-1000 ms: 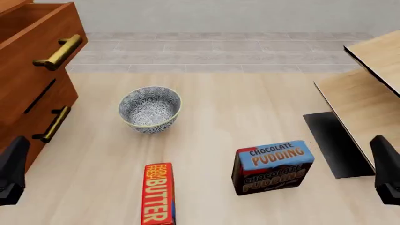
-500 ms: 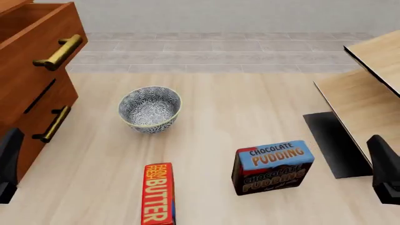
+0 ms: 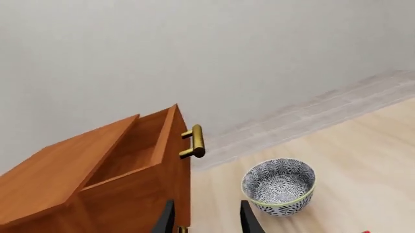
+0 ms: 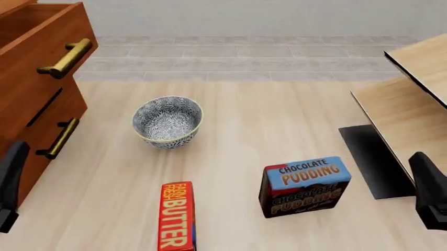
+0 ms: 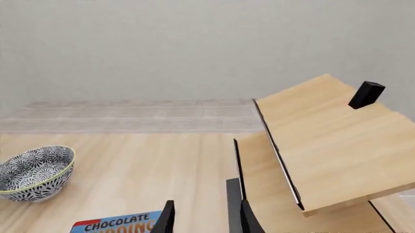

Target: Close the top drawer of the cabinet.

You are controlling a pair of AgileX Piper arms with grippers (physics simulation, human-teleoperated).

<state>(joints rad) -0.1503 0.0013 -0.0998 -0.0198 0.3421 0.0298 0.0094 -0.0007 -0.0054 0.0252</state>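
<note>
Cabinet (image 4: 31,112): we find it at the far left of the table (image 4: 265,125), reddish-brown, with brass bar handles.

Top drawer (image 4: 42,47): pulled out from the cabinet front, its interior visible from above in the left wrist view; the brass handle (image 4: 66,58) faces right toward the table's middle.

Lower drawer handle (image 4: 58,138): below the top one, its front flush with the cabinet.

Left gripper (image 3: 204,218): near the left edge, just beside the cabinet's lower front, apart from both handles; we see two fingertips with an empty gap between them, holding nothing.

Right gripper (image 5: 204,218): near the right edge, by the pale wood furniture (image 4: 412,99); fingers likewise parted and empty.

Patterned bowl (image 4: 167,121): upright, right of the cabinet, apart from it.

Butter box (image 4: 177,216): near side, centre-left.

Chocolate pudding box (image 4: 304,185): right of the butter, well apart from the bowl.
</note>
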